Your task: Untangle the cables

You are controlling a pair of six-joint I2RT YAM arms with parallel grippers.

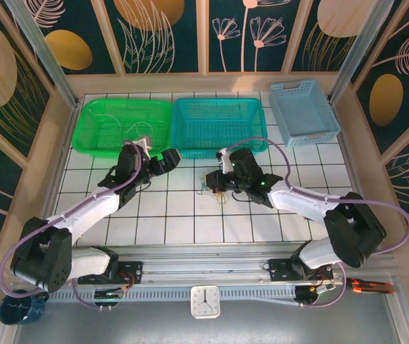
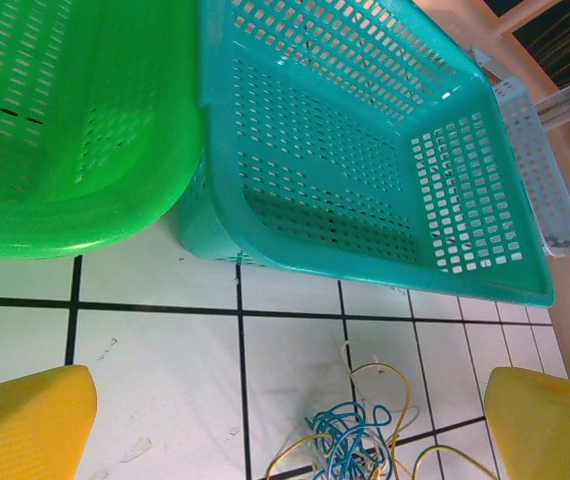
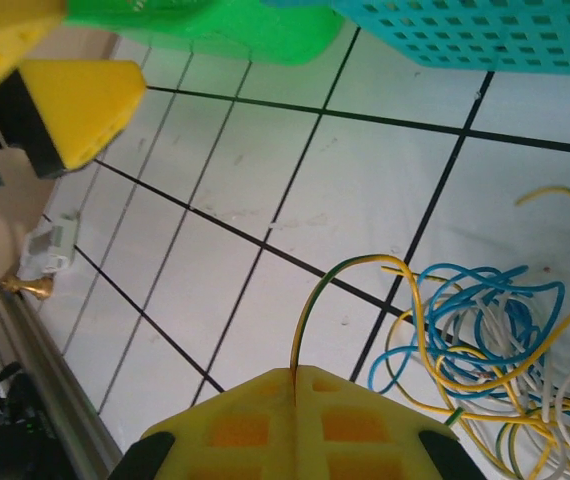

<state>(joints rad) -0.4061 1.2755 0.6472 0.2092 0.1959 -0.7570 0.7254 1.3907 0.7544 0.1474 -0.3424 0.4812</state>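
Neighbouring cables [image 2: 350, 450]: teal basket [image 2: 315, 130], green basket [image 2: 65, 150].

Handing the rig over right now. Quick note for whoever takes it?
Left hand: open, holding nothing, above the tiles and facing the cables.
Right hand: shut on one yellow-green wire that rises out of the pile.
Cables: a single knotted pile of blue, yellow and white strands on the tiled table, in front of the teal basket.
Done: one strand gripped. A white strand already lies separated in the green basket.
Left: draw the held wire clear, probably with the left hand steadying the pile, then work through the rest.
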